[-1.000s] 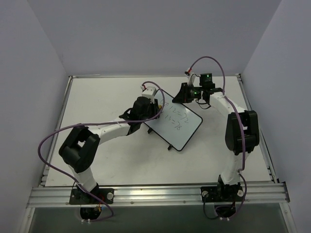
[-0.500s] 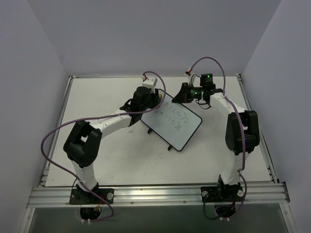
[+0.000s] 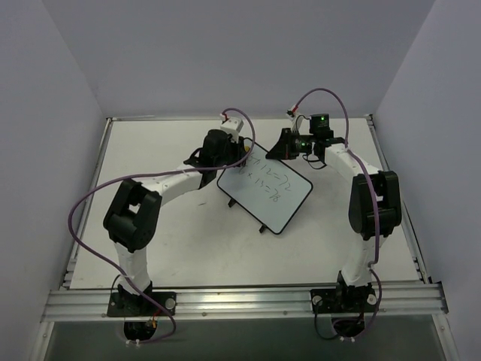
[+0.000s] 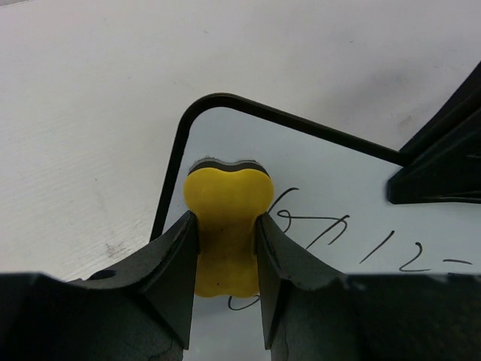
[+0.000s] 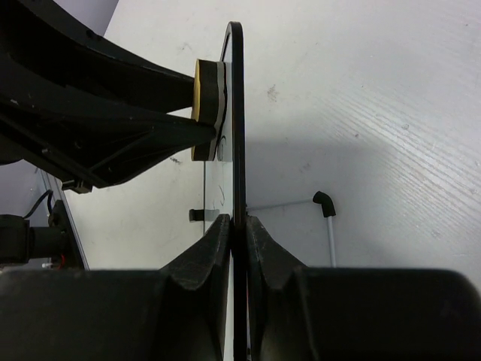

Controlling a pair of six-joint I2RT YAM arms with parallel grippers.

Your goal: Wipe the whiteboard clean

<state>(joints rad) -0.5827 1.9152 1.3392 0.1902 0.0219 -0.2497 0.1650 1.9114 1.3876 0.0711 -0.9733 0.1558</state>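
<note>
From above: resting toward the tabletop's (image 3: pixel 150 154) far edge, right of middle, the whiteboard (image 3: pixel 272 194), the left gripper (image 3: pixel 242 156) at its far-left corner, the right gripper (image 3: pixel 276 150) at its far side. Left wrist: squeezing a yellow eraser (image 4: pixel 227 218), pressing it onto that corner beside black writing (image 4: pixel 331 232). Right wrist: clamping tight on the board's thin frame (image 5: pixel 237 113).

Whiteboard (image 3: pixel 272 194): smooth white face with a slight sheen; thin black frame (image 4: pixel 301 123) with a smooth plastic look. Yellow eraser (image 4: pixel 225 195): matt, foam-like body over a dark felt-like layer. Left gripper (image 4: pixel 225 219) fingers (image 4: pixel 169 259): matt black plastic. Table (image 4: pixel 83 98): matt white, faintly grained, lightly scuffed. Near rail (image 3: pixel 240 301): brushed metal.
</note>
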